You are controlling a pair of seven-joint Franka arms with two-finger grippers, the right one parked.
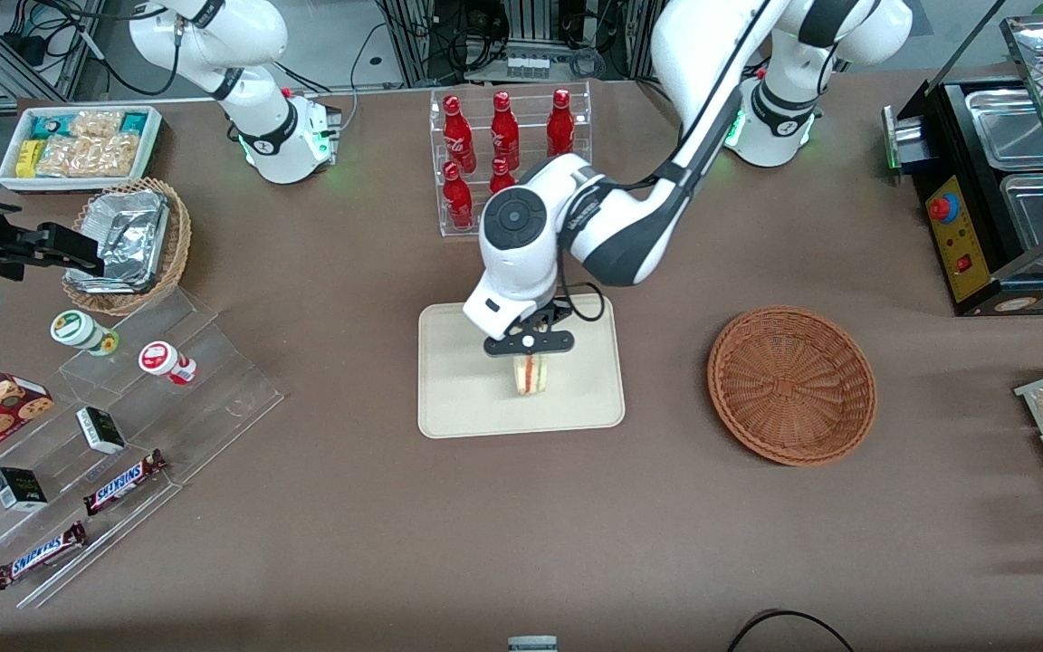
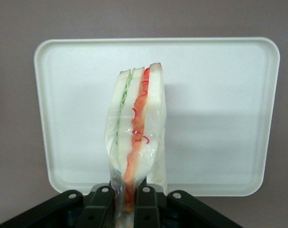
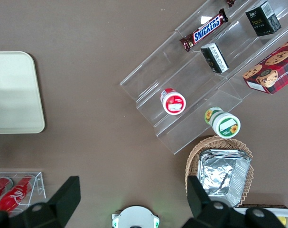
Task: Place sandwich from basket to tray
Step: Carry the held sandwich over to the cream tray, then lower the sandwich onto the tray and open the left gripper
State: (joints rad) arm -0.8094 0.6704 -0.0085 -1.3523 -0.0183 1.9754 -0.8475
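Note:
The sandwich (image 1: 529, 374) (image 2: 136, 128), a wrapped wedge with red and green filling, hangs upright just over the cream tray (image 1: 458, 398) (image 2: 215, 109). My left gripper (image 1: 529, 355) (image 2: 126, 202) is above the tray's middle, shut on the sandwich's narrow end. Whether the sandwich's low edge touches the tray cannot be told. The reddish-brown basket (image 1: 791, 384) stands with nothing in it on the table, toward the working arm's end. A corner of the tray (image 3: 13, 95) also shows in the right wrist view.
An acrylic rack of red bottles (image 1: 508, 145) stands farther from the front camera than the tray. A clear stepped shelf (image 1: 123, 398) with snacks and a tan basket holding foil (image 1: 128, 244) lie toward the parked arm's end. A black food warmer (image 1: 1001, 190) stands toward the working arm's end.

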